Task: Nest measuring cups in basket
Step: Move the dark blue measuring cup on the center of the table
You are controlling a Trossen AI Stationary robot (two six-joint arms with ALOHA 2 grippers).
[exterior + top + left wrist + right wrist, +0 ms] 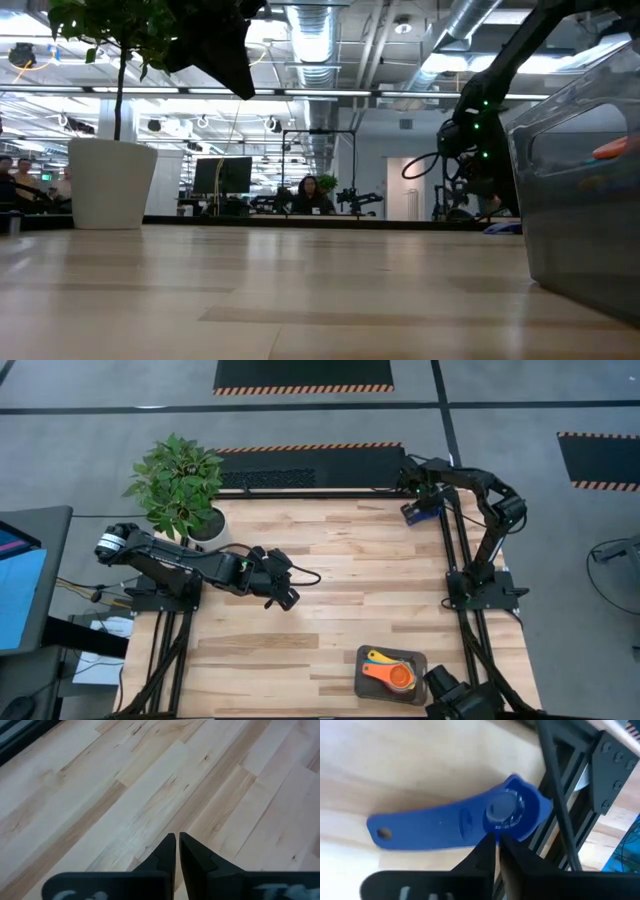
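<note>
I'm pinching the blue cup [470,822] with the right gripper [496,851] at the high view's upper right, tight against the table frame [570,810]; it's risking slipping free. Left gripper [177,851] is waiting closed, empty; basket [418,663] lower right.

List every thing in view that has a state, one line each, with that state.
blue measuring cup: upright on the table's far right corner, pinched at its rim.
right gripper: shut on the blue measuring cup.
left gripper: shut, empty, over bare table.
basket: on the table's near right, holding cups.
orange measuring cup: in the basket, upright.
yellow measuring cup: in the basket, under the orange one.
</note>
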